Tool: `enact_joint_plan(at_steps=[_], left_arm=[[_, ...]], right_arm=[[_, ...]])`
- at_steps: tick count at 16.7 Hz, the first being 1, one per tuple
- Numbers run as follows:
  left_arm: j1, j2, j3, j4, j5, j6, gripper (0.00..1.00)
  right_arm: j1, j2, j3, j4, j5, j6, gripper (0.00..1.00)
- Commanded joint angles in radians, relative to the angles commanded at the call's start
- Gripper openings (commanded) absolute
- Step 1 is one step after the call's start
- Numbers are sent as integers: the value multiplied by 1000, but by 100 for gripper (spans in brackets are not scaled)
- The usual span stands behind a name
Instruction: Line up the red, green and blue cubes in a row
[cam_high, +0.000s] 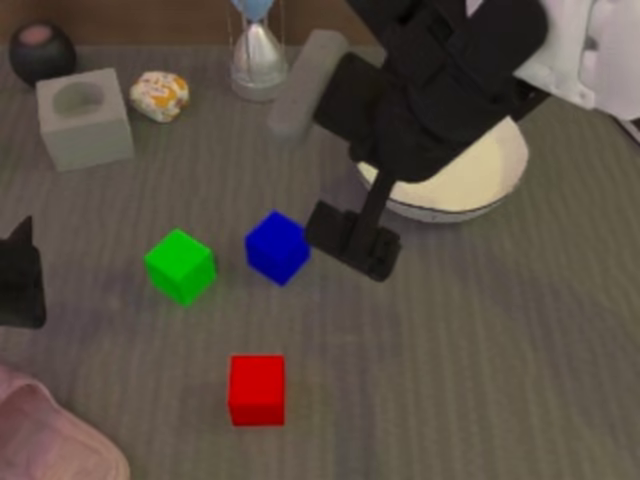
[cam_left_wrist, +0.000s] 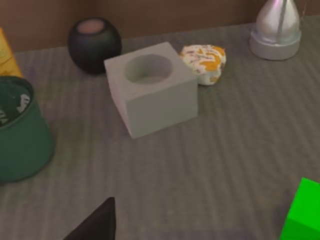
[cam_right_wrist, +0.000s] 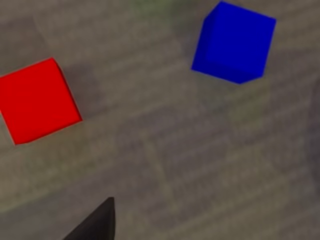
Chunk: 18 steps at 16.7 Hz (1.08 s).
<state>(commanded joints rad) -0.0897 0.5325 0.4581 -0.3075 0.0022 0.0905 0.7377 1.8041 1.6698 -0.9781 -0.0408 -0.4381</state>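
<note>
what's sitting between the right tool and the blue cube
Nothing visible. In the top view the right tool hangs just right of the blue cube, with only bare mat between them. The green cube lies on the blue cube's far side; the red cube sits nearer the front.

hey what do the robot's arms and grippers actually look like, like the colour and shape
The right arm is bulky, blocky and matte black, with a white segment at the top view's upper right corner. Its right gripper is a flat, black, boxy part on a thin black stem. Only a dark, pointed, wedge-shaped piece of the left gripper shows at the table's left edge. No cables or markings are visible.
</note>
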Motion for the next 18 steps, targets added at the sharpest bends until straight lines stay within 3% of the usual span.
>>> enact_joint_plan(at_steps=[5,10,14,18], left_arm=[[-76,542,378,-270,0,80,100],[-148,1019,734,-530,-3,155,100],[-194,1317,975,-689,-3,202,100],[-224,1508,1137,-788,-1,232,100]], right_arm=[[-244,-583,-514,302,-18,149,100],[-477,-1164,-1065,596,-12,291,100],[-616,-1525,-1409,794,10,371,100],[-705,-1746,-1616,938,33,424,100]])
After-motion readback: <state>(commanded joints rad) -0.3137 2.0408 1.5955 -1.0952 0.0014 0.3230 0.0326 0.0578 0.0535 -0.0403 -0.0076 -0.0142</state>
